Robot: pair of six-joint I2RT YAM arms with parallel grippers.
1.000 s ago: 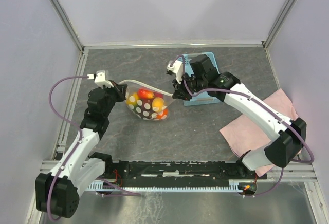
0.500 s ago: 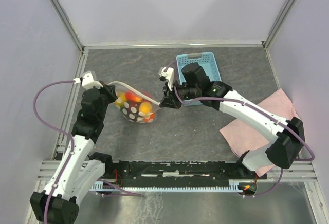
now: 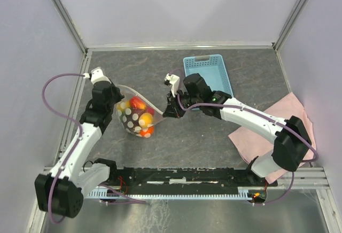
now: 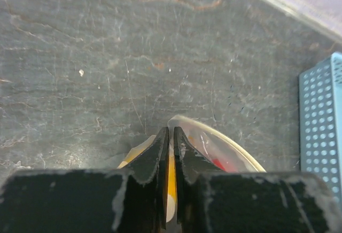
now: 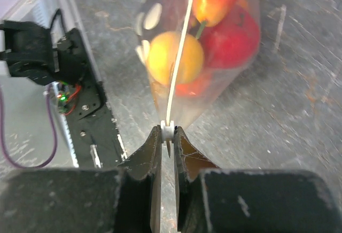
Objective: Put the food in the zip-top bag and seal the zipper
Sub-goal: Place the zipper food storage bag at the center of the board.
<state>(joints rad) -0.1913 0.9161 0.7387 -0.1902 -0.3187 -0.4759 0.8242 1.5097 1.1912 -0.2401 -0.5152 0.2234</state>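
Zip-top bag hangs slung between the two arms, left of the basket, its floppy, slick film pulled down by the food in its belly (a load likely to swing). Left gripper is pinched on one top corner and right gripper is nipped on the end of the zipper; that stiffer strip looks the surest place to hold

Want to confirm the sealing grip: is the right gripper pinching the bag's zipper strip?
Yes, the right gripper has its jaws closed on the white zipper end of the zip-top bag.
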